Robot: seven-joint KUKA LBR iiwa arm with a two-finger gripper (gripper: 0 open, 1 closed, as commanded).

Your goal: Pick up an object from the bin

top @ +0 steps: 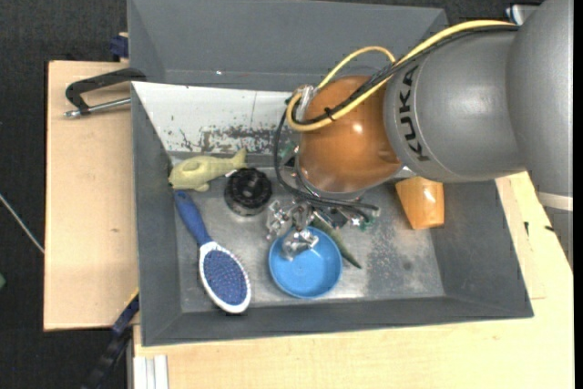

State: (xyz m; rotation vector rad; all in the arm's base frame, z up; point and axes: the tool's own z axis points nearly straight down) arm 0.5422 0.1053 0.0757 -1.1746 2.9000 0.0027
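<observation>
GREY BIN, FROM ABOVE: The KUKA arm (474,105) reaches in from the right w/ its orange cover (342,141) and yellow cable (437,39) over mid-bin. Its gripper (298,237) hangs low at the back rim of a blue bowl (305,271). The bowl sits upright on the bin (401,264) floor, front-centre, close to the near wall.

Whether the gripper is spread or closed we cannot tell, as the metal parts bunch together against the rim. We see nothing gripped.

Nearest neighbours:
- A blue hairbrush (219,269) w/ white edging lies just left of the bowl, handle pointing to the back-left.
- A black round thing (248,189) sits behind the brush, near the gripper.
- A pale yellow toy (205,168) lies by the back wall.
- An orange block (421,200) sits well to the right, partly under the arm.

Our read on handling: the bowl looks like moulded plastic, so prob. light and stiff, not fragile, but smooth enough to slip. The rim is the obvious hold, w/ one jaw inside and one outside the wall on the back edge, where the gripper already is. A pinch across the whole bowl looks too wide. Expect it to tilt and swing from a one-sided grip. We judge the lift as not yet begun.
</observation>
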